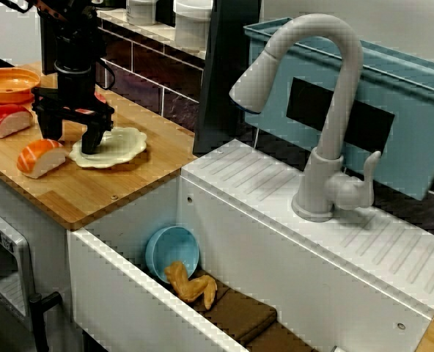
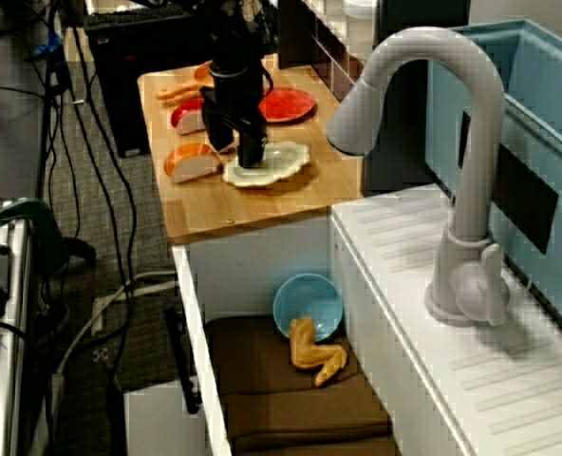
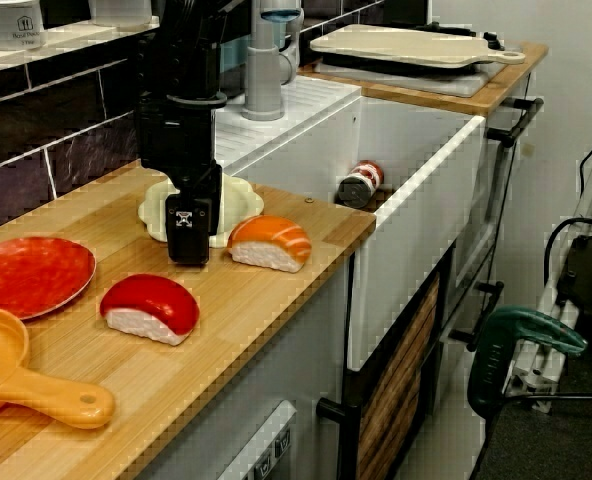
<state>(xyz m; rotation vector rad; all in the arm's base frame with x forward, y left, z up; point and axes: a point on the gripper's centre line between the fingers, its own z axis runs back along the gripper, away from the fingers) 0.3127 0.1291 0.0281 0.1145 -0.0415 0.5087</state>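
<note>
My black gripper (image 1: 70, 139) stands low over the wooden counter (image 1: 92, 187), open. One finger rests on the cream scalloped plate (image 1: 120, 145); the other is down on the wood just off its rim. A salmon sushi piece (image 1: 41, 156) lies right beside that outer finger. In the view from above, the gripper (image 2: 235, 147) straddles the plate's (image 2: 283, 160) edge with nothing held. The view along the counter shows the gripper (image 3: 191, 215) end-on, with the plate (image 3: 238, 200) behind it and the salmon sushi (image 3: 270, 243) to its right.
A red tuna sushi (image 3: 149, 308), a red plate (image 3: 26, 272) and an orange pan (image 3: 16, 370) share the counter. In the sink lie a blue bowl (image 1: 174, 251), a fried chicken piece (image 1: 191, 284) and a spice jar (image 3: 359, 183). The faucet (image 1: 327, 110) rises behind.
</note>
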